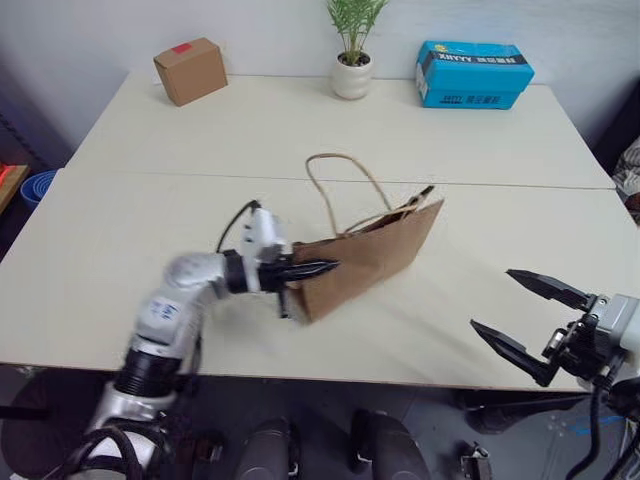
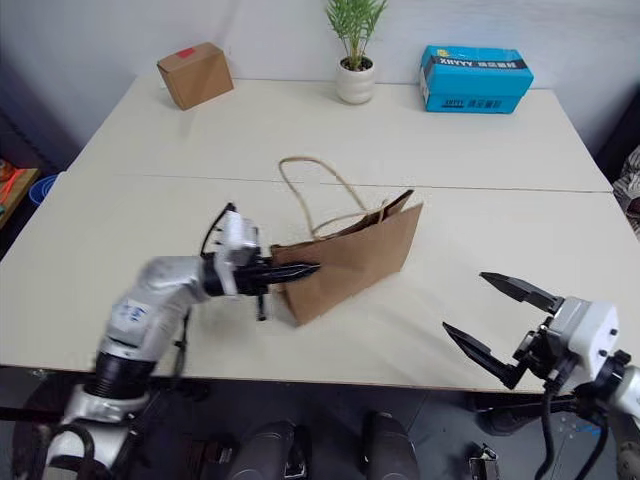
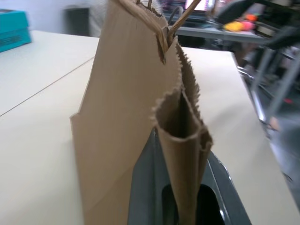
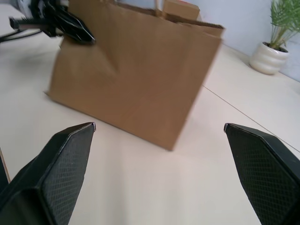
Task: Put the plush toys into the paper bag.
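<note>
The brown paper bag stands upright in the middle of the table, its cord handles looping above the mouth. My left gripper reaches in level from the left and is shut on the bag's near side edge. In the left wrist view the folded paper edge sits pinched between the fingers. My right gripper hangs open over the table's front right edge, apart from the bag, with nothing between its fingers. The plush toys are out of view.
Along the back of the table stand a small cardboard box with a red label, a potted plant and a blue carton. A blue bin sits on the floor past the table's left edge.
</note>
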Tool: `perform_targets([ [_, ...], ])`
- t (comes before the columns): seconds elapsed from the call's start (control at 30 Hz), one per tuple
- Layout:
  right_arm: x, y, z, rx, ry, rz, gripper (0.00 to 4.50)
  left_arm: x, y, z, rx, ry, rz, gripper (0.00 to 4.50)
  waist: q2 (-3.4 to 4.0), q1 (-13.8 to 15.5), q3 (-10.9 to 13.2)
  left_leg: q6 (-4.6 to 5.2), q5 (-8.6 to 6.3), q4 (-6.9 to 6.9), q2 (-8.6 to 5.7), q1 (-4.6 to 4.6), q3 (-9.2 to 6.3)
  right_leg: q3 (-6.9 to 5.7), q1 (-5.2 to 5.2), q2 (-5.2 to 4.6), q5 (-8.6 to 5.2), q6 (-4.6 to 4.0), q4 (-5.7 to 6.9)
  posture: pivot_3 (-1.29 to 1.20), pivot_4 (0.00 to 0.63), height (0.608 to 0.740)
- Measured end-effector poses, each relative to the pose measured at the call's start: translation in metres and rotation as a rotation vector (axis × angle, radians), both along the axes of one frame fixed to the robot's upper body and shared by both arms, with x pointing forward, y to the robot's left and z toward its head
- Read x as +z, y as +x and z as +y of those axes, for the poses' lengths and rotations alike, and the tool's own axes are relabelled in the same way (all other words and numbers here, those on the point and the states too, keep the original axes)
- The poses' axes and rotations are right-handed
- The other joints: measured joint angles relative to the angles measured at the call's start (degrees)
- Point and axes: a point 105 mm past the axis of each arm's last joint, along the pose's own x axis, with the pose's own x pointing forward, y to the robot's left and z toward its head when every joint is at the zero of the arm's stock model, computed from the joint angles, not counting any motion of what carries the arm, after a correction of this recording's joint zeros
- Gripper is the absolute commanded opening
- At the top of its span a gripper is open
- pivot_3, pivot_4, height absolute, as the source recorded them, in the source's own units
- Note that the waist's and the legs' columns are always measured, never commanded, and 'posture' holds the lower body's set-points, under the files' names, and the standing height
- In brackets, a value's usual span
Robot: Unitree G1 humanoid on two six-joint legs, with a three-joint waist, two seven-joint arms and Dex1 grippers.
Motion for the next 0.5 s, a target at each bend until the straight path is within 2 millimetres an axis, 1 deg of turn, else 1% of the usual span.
perform_targets([
  [0.07, 0.005, -0.007, -0.005, 0.000, -0.011, -0.009, 4.50, 0.005, 0.003, 0.005, -0.092, 0.020, -0.010, 0.04, 0.00, 0.1, 0.0, 0.08, 0.03, 0.00, -0.09, -0.01, -0.01, -0.01, 0.03, 0.01, 0.03, 0.06, -0.02, 0.00, 0.150, 0.740],
  [0.13, 0.010, -0.015, -0.008, 0.009, -0.023, -0.012, 4.50, 0.010, 0.005, 0.003, -0.182, 0.022, -0.041, 0.04, 0.00, 0.3, 0.0, 0.15, 0.03, 0.00, -0.13, -0.03, 0.00, 0.00, 0.04, 0.00, 0.06, 0.12, -0.09, 0.00, 0.150, 0.740],
  [0.2, 0.011, -0.027, -0.009, 0.034, -0.040, 0.012, 4.50, 0.012, 0.009, -0.001, -0.251, 0.035, -0.070, 0.04, -0.02, 0.3, 0.0, 0.17, 0.02, 0.00, -0.13, -0.04, 0.00, 0.00, 0.05, 0.01, 0.07, 0.12, -0.13, 0.00, 0.150, 0.740],
  [0.3, 0.006, -0.036, -0.006, 0.075, -0.069, 0.041, 4.50, 0.006, 0.022, -0.005, -0.232, 0.044, -0.066, 0.04, -0.06, 0.0, 0.0, 0.18, 0.01, 0.00, -0.12, -0.04, 0.01, 0.03, 0.05, 0.00, 0.08, 0.14, -0.12, 0.00, 0.150, 0.740],
  [0.4, 0.006, -0.037, -0.005, 0.092, -0.091, 0.028, 4.50, 0.000, 0.034, -0.011, -0.215, 0.066, -0.081, 0.04, -0.09, -0.4, 0.0, 0.18, 0.01, 0.00, -0.08, -0.03, 0.06, 0.06, 0.02, -0.01, 0.08, 0.15, -0.10, 0.00, 0.150, 0.740],
  [0.5, 0.007, -0.033, -0.004, 0.098, -0.083, 0.011, 4.50, 0.000, 0.039, -0.011, -0.201, 0.074, -0.094, 0.66, -0.09, -0.4, 0.0, 0.15, 0.00, -0.01, -0.03, -0.02, 0.05, 0.07, 0.01, -0.04, 0.08, 0.15, -0.08, 0.00, 0.150, 0.740],
])
